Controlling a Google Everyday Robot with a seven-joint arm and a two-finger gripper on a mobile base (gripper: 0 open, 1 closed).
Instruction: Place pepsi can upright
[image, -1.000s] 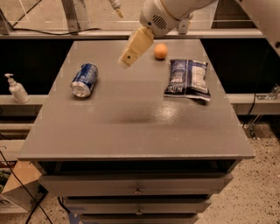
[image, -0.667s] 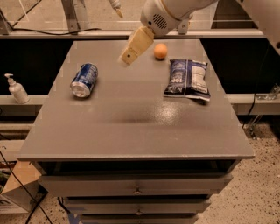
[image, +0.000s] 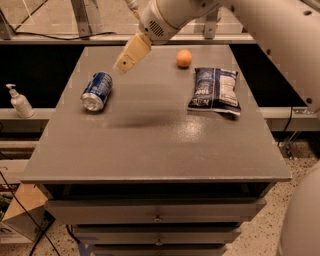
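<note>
Pepsi can (image: 97, 90) on its side, left-rear part of table (image: 150, 150), silver end twd camera. Gripper (image: 123, 65) hovers over table's rear-left, apart from can; clenched or released: can't tell. Orange ball (image: 184, 58) at table's rear centre. Snack bag (image: 215, 90) flat on table's right side.

1. The pepsi can (image: 97, 90) is metal, with a glossy blue side and a shiny silver end.
2. The gripper (image: 122, 65), hanging over the table (image: 150, 145) just beside the can, looks like matt tan plastic. Its arm (image: 172, 17) has a smooth white shell.
3. The table top is grey, finely speckled, with a soft sheen.
4. The bag (image: 215, 90) is crinkly, glossy plastic film.
5. The orange ball (image: 184, 58) looks matt.
6. The pump bottle (image: 20, 101) is smooth pale plastic.
</note>
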